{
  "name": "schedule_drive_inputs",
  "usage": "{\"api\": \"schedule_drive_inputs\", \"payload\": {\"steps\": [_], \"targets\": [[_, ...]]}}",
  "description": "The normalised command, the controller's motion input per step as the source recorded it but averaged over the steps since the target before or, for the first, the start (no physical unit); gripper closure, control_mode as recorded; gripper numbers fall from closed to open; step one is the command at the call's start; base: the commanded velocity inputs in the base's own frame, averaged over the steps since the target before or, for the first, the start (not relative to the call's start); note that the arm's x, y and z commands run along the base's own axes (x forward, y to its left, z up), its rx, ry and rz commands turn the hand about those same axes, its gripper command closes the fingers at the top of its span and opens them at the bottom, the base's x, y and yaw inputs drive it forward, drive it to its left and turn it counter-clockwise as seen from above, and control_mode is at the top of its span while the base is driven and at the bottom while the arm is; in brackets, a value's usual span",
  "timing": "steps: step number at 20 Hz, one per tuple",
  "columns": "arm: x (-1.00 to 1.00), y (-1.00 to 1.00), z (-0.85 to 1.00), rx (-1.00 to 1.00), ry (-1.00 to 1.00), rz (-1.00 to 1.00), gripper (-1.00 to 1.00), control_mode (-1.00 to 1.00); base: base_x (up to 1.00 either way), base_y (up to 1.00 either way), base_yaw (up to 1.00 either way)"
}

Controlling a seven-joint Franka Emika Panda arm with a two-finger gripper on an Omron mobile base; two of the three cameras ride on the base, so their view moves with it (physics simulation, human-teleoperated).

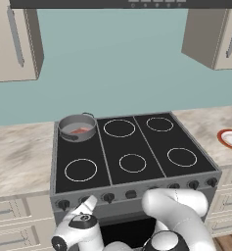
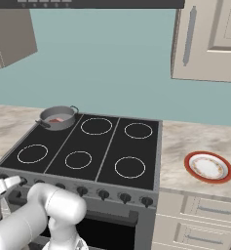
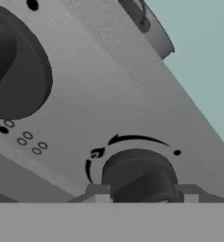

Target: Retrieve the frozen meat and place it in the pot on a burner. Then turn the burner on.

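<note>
**Reaching the knob row, meat in the pot**

Looking from the left base view, the pot (image 1: pixel 77 127) stands on the back left burner (image 1: pixel 78 133) of the cooktop (image 1: pixel 137 147), with the frozen meat (image 1: pixel 80 131) inside. From the right — the same pot, and a plate (image 2: pixel 209 167) on the counter (image 2: pixel 185 141). In the hand view the gripper (image 3: pixel 144 198) sits at a dark knob (image 3: pixel 139 172), fingertips either side — grip I cannot tell.

A white robot arm (image 1: pixel 178 208) built of smooth, rounded tubular segments, glossy and softly shaded grey along the undersides. Dark, nearly black joint rings and round caps break up the shell, one cap at the elbow (image 1: pixel 165 241) and another near the wrist (image 1: pixel 59 243). A black band crosses the wrist housing (image 1: pixel 83 221). From the right base camera, the same thick white links (image 2: pixel 48 207) curve like bent piping. The gripper (image 3: pixel 142 196) shows small white and pale grey finger tips.
</note>
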Motion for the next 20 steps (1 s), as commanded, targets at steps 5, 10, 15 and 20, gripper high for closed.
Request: {"api": "schedule_drive_inputs", "payload": {"steps": [5, 10, 15, 20], "targets": [[0.02, 0.00, -0.15, -0.23, 0.11, 0.00, 1.00, -1.00, 0.00, 0.00, 0.00], [0.00, 0.00, -0.01, -0.07, 0.02, 0.00, 1.00, -1.00, 0.00, 0.00, 0.00], [0.00, 0.00, 0.00, -0.02, 0.00, 0.00, 1.00, -1.00, 0.00, 0.00, 0.00], [0.00, -0.03, -0.04, -0.14, 0.01, 0.09, 1.00, -1.00, 0.00, 0.00, 0.00]]}}
